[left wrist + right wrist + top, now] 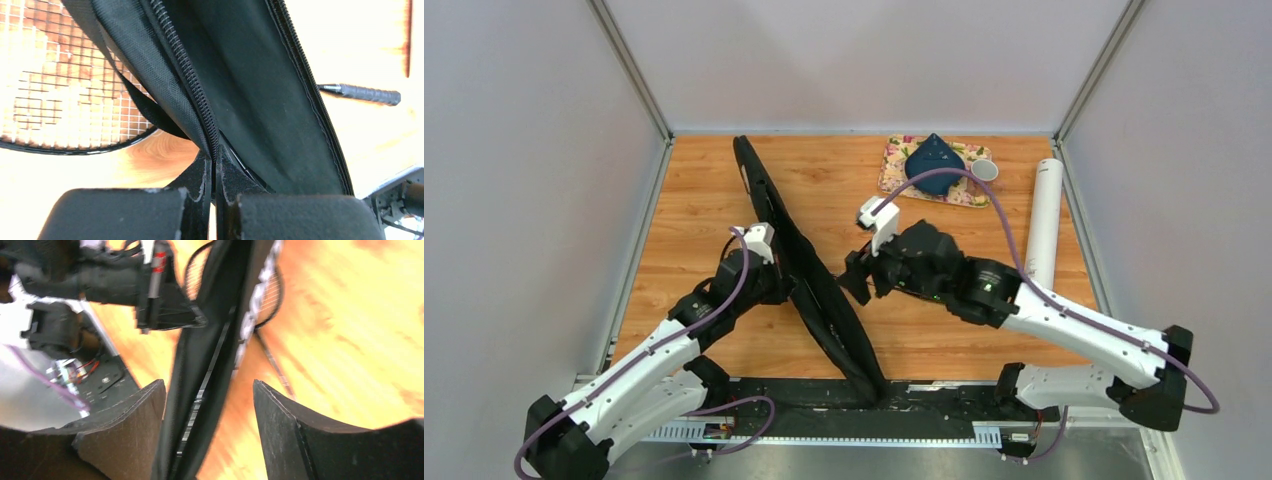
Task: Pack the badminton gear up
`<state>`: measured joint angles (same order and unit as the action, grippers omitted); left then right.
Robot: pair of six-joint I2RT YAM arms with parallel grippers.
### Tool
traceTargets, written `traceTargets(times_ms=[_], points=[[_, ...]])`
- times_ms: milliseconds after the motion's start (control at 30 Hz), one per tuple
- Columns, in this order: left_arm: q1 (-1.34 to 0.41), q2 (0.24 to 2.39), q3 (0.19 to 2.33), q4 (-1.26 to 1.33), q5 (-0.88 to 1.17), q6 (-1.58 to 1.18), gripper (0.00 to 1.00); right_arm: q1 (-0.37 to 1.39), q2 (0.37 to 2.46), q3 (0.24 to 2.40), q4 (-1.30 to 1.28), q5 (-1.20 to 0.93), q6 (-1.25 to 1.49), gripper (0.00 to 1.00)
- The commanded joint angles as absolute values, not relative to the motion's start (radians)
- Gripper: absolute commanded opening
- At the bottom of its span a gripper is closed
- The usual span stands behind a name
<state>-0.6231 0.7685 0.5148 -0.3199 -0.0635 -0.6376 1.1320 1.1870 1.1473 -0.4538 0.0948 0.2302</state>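
The long black racket cover [809, 275] stands on its edge, running diagonally from the back of the table to the near edge. My left gripper [786, 278] is shut on the cover's zipper edge [200, 107], its fingers [200, 180] pinched tight. Behind the cover, a racket's strung head [55, 100] lies on the wood, and a black handle [370, 93] shows to the right. My right gripper [852, 280] is open on the other side. The cover [210, 365] passes beyond its fingertips. The white tube [1044, 220] lies at the right edge.
A floral tray [894, 175] with a blue cloth [934, 160] and a small cup [985, 170] sits at the back right. Grey walls close in the table on three sides. My left gripper [165, 305] shows in the right wrist view, across the cover.
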Motion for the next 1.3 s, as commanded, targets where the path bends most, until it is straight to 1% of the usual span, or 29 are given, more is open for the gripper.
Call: traceTargets(times_ms=[0,33,100,133,200,367,500,633,767,833,933,1000,1033,1100,1133,1267], points=[[-0.624,0.769,0.574,-0.322,-0.161,-0.607,0.00,0.935,1.140,1.095,-0.483,0.059,0.045,0.70],[-0.624,0.756,0.568,-0.324,-0.164,-0.617,0.00,0.873,1.153,1.088,-0.486,0.016,0.041,0.69],[-0.624,0.739,0.546,-0.334,-0.176,-0.627,0.00,0.740,1.183,1.051,-0.482,-0.145,0.006,0.66],[-0.624,0.723,0.537,-0.334,-0.175,-0.632,0.00,0.727,1.234,1.048,-0.479,-0.143,-0.024,0.65],[-0.624,0.706,0.514,-0.342,-0.175,-0.630,0.00,0.726,1.290,1.031,-0.476,-0.138,-0.122,0.65],[-0.624,0.666,0.505,-0.370,-0.172,-0.611,0.00,0.726,1.521,1.058,-0.477,-0.139,-0.184,0.61],[-0.623,0.638,0.494,-0.382,-0.167,-0.594,0.00,0.744,1.639,1.074,-0.439,-0.131,-0.225,0.60],[-0.624,0.603,0.479,-0.385,-0.169,-0.584,0.00,0.762,1.736,1.115,-0.440,-0.104,-0.265,0.59],[-0.624,0.578,0.466,-0.399,-0.175,-0.575,0.00,0.775,1.799,1.134,-0.430,-0.117,-0.310,0.52],[-0.624,0.566,0.463,-0.405,-0.179,-0.566,0.00,0.793,1.834,1.140,-0.426,-0.086,-0.322,0.51],[-0.624,0.560,0.460,-0.400,-0.176,-0.558,0.00,0.818,1.887,1.167,-0.425,-0.040,-0.328,0.44],[-0.624,0.566,0.465,-0.399,-0.176,-0.554,0.00,0.830,1.911,1.196,-0.422,0.033,-0.325,0.29],[-0.624,0.566,0.471,-0.400,-0.178,-0.549,0.00,0.836,1.919,1.204,-0.420,0.053,-0.327,0.17],[-0.623,0.571,0.482,-0.413,-0.196,-0.549,0.00,0.854,1.933,1.218,-0.407,0.176,-0.324,0.02],[-0.624,0.572,0.492,-0.416,-0.215,-0.552,0.00,0.859,1.934,1.229,-0.405,0.198,-0.328,0.00],[-0.624,0.597,0.518,-0.457,-0.271,-0.568,0.00,0.873,1.907,1.265,-0.390,0.401,-0.316,0.00]])
